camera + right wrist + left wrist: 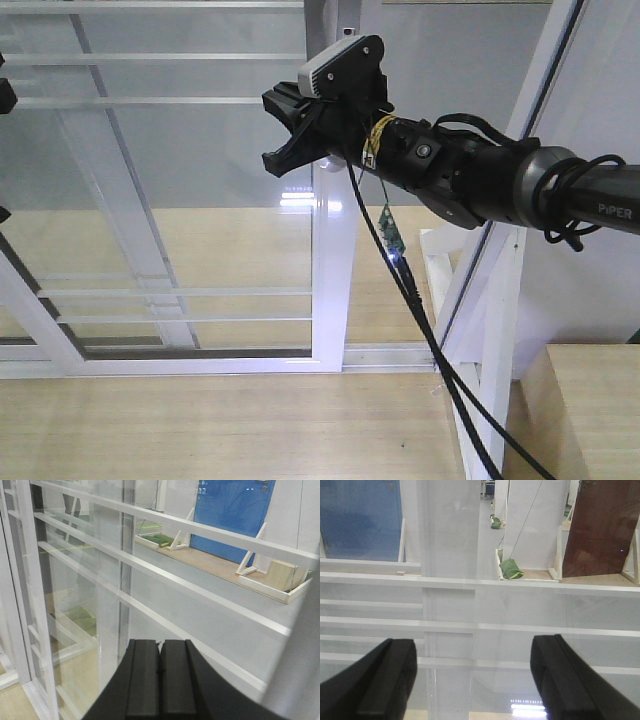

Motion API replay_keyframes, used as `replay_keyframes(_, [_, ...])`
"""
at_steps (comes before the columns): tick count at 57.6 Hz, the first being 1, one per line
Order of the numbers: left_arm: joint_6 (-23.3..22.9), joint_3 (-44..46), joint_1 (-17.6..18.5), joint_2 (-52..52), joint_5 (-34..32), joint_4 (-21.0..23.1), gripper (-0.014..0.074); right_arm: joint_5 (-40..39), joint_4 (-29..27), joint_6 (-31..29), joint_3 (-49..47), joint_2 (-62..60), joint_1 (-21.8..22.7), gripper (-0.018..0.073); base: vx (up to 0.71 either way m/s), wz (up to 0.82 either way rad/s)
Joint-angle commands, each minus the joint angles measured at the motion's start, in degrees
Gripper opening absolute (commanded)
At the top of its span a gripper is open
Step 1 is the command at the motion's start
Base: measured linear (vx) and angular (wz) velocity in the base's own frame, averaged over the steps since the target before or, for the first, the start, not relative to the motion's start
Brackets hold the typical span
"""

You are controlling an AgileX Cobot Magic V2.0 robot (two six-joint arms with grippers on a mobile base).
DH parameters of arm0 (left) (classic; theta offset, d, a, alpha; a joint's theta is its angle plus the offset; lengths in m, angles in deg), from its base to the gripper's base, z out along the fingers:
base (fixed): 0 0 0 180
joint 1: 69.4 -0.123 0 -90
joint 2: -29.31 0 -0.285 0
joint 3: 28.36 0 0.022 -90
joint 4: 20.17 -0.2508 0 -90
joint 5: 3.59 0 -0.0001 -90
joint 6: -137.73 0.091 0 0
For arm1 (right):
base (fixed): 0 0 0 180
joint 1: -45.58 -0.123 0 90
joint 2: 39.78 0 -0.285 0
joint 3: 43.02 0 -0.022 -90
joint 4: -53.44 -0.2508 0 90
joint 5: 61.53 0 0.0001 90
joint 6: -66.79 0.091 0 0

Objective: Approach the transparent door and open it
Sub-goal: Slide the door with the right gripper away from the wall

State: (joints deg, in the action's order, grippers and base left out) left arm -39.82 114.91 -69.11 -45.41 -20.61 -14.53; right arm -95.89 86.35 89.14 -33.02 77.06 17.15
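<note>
A white-framed clear-glass panel (180, 200) with thin horizontal white bars fills the left of the front view; its right stile (335, 260) runs down to a floor track. A grey handle shows in part at the top of the stile, behind my right gripper, so I take this to be the transparent door. My right gripper (272, 135) is raised in front of the stile's upper part, pointing left. In the right wrist view it (160, 652) is shut and empty, close to the glass. My left gripper (470, 680) is open and empty, facing the bars square on; only black bits of it (4, 95) show at the front view's left edge.
A slanted white frame post (500, 300) stands right of the stile, with a light wooden box (590, 410) at the lower right. A cable (400, 270) hangs from the right arm. Beyond the glass are a blue door (360, 520), a brown door (605, 525) and green bags (511, 569).
</note>
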Motion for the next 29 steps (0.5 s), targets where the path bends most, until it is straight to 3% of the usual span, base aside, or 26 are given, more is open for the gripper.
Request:
replay_keyframes(1, [-0.35, 1.96, 0.35, 0.87, -4.54, 0.22, 0.0575, -2.32, -1.46, -0.93, -1.58, -4.18, 0.80, -0.0007, 0.00, 0.00])
replay_keyframes(15, [-0.35, 1.96, 0.50, -1.04, -2.46, 0.22, 0.0575, 12.66, -1.56, -2.44, -1.43, -11.25, 5.69, -0.0006, 0.00, 0.00])
replay_keyframes(29, [-0.39, 1.96, 5.66, -5.84, -4.52, -2.79, 0.0575, 17.98, 2.02, -2.04, 0.16, -18.98, 7.49, -0.0006, 0.00, 0.00])
